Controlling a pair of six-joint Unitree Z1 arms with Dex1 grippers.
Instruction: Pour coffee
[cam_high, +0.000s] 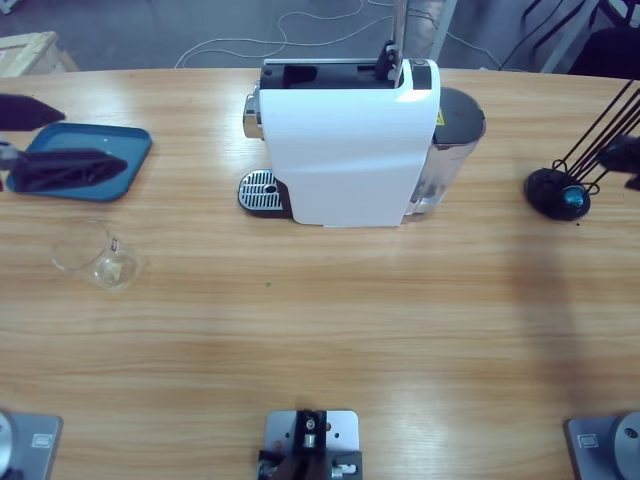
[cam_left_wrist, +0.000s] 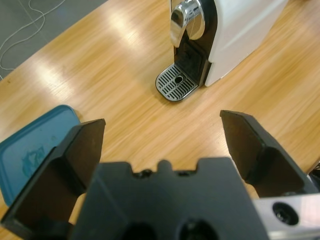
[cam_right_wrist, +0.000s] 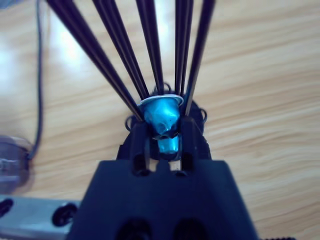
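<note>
Left gripper (cam_left_wrist: 162, 145): jaws wide apart, empty, over the blue tray (cam_high: 120, 150). Glass (cam_high: 92, 256): empty, off the drip grate (cam_high: 262, 190); no coffee yet. Right gripper (cam_right_wrist: 162, 137): closed around a blue capsule (cam_right_wrist: 161, 112). You've everything left.

Blurred at nine o'clock: left gripper (cam_high: 60, 168) over the teal tray (cam_high: 130, 145), cut by the edge. Cut at three o'clock: right gripper (cam_high: 625, 160), capsule rack (cam_high: 560, 190) rods. Too faint to tell: contents of the glass (cam_high: 95, 255). Visible at the coffee machine's right: water tank (cam_high: 455, 130).
</note>
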